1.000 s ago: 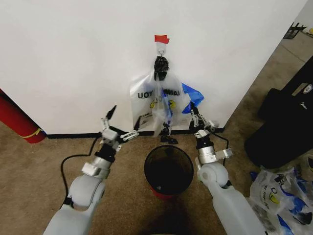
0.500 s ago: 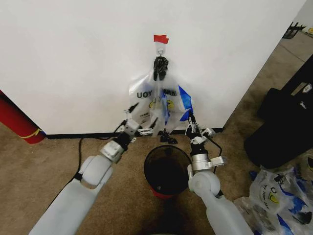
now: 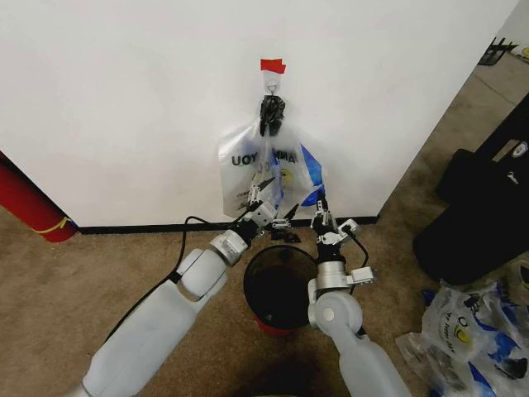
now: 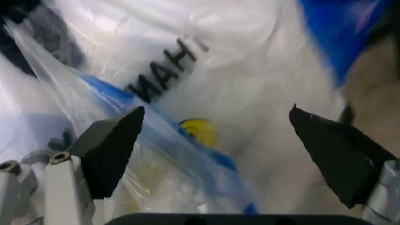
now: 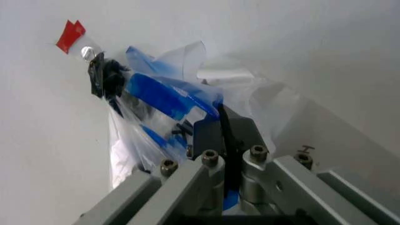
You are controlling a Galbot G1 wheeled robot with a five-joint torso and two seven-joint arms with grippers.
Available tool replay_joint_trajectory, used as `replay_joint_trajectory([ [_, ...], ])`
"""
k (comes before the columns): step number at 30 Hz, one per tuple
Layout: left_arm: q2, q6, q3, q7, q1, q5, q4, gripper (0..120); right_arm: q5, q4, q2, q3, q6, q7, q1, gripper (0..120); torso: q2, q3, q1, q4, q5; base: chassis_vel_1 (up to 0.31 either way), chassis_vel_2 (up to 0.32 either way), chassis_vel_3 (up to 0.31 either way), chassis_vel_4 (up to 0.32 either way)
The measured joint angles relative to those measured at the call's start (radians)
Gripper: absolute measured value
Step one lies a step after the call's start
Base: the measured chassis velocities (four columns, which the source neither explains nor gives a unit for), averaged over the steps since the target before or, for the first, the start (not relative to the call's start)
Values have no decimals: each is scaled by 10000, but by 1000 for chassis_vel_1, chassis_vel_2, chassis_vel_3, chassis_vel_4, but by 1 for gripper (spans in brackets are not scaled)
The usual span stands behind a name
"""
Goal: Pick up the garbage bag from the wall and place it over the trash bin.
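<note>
Hanging spot: the garbage bag [image 3: 291,178] hangs against the wall [image 3: 124,107] from a small metal hook [image 3: 272,83], just under a red tape strip [image 3: 273,65]; its dark bunched handles gather right below the hook.
Garbage bag: thin, translucent, with blue patches; it lies in front of a white bag printed with black letters and a yellow smiley [image 3: 240,165], the two overlapping on the same hook.
Left gripper [image 3: 271,203]: reaching in from the near left to the lower part of the hanging bags, its black fingertips spread well apart; in the left wrist view the fingers [image 4: 109,150] frame the plastic with the blue streak and yellow print between them — not closed on anything.
Right gripper [image 3: 318,208]: raised at the bag's lower right edge, by the blue flap; in the right wrist view its fingers [image 5: 216,136] are pressed together with blue plastic of the bag caught between them.
Trash bin [image 3: 285,285]: black wire-mesh, red base, standing on the brown carpet [image 3: 74,281] near the robot, directly below the bags and between the two arms.
Right side: a black case [image 3: 479,198] and more printed bags [image 3: 467,331] lie on the floor, well apart from the bin.
Far left: a red cylinder [image 3: 25,203] leans by the wall.
</note>
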Motion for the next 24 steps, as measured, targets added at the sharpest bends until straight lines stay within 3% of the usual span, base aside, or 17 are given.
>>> replay_joint_trajectory([
  [6, -175, 534, 120, -215, -357, 1101, 617, 88, -107, 73, -14, 86, 6, -88, -59, 0, 0, 0, 0, -1, 0, 0, 0, 0, 0],
  [16, -510, 1688, 125, -351, 17, 2650, 464, 87, -333, 0, -4, 70, 18, -265, 37, 0, 0, 0, 0, -1, 0, 0, 0, 0, 0],
  [24, -795, 2622, -6, -1189, 431, 3572, 364, 61, -439, 107, -39, 38, 32, -374, -24, 0, 0, 0, 0, -1, 0, 0, 0, 0, 0],
])
